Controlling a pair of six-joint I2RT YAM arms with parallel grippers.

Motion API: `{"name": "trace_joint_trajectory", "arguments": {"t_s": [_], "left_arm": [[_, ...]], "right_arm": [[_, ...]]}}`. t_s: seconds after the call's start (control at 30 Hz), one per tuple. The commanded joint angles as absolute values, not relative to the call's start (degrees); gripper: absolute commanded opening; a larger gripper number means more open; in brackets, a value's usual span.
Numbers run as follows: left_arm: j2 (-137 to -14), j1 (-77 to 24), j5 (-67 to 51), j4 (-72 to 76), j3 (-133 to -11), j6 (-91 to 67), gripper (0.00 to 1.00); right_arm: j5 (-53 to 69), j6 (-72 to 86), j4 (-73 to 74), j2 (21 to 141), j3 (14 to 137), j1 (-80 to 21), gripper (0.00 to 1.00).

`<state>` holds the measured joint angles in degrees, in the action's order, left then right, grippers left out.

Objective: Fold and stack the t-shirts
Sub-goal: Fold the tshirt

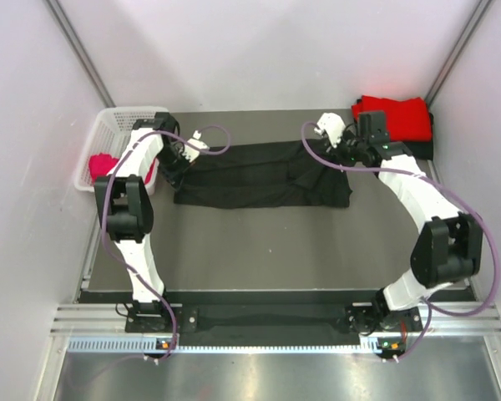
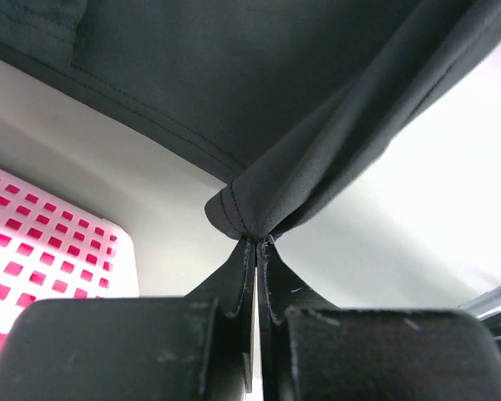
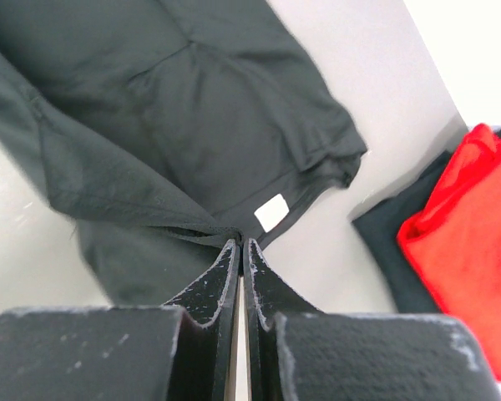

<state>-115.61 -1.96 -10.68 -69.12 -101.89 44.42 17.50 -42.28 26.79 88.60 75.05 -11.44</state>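
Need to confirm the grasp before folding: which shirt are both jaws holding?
The large black t-shirt spread mid-table, pinched at each end. The folded red shirt far right and the red cloth in the basket lie free.

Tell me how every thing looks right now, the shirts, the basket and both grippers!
black t-shirt, lying long across the table, pinched at both ends
left gripper, shut on the black t-shirt
right gripper, shut on the black t-shirt
red t-shirt, folded, on top of a folded dark shirt
basket, upright, holding a bunched red shirt
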Motion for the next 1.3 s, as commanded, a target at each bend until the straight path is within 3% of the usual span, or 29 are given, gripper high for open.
{"name": "trace_joint_trajectory", "arguments": {"t_s": [0.0, 0.93, 1.0, 1.07, 1.17, 1.27], "left_arm": [[-117.15, -1.06, -9.67, -67.68, -104.15, 41.93, 0.00], [-132.36, -0.62, -4.49, -61.01, -120.85, 34.90, 0.00], [-132.19, -0.70, -3.69, -59.95, -121.20, 33.49, 0.18], [-130.09, -0.79, -5.09, -58.54, -122.16, 31.31, 0.29], [-125.08, -1.58, -7.55, -58.19, -123.48, 29.80, 0.34], [-121.29, -3.34, -9.49, -57.14, -121.04, 30.76, 0.35]], "right_arm": [[16.61, -43.59, 22.07, 92.36, 79.10, -10.72, 0.00], [12.83, -44.39, 21.89, 123.31, 111.79, -10.37, 0.00], [11.87, -43.51, 21.01, 123.92, 111.88, -10.46, 0.07], [10.30, -41.06, 19.35, 123.05, 112.06, -10.46, 0.25], [8.79, -35.61, 17.15, 119.20, 111.36, -10.28, 0.36], [10.27, -33.23, 16.26, 114.89, 106.80, -10.11, 0.38]]}}
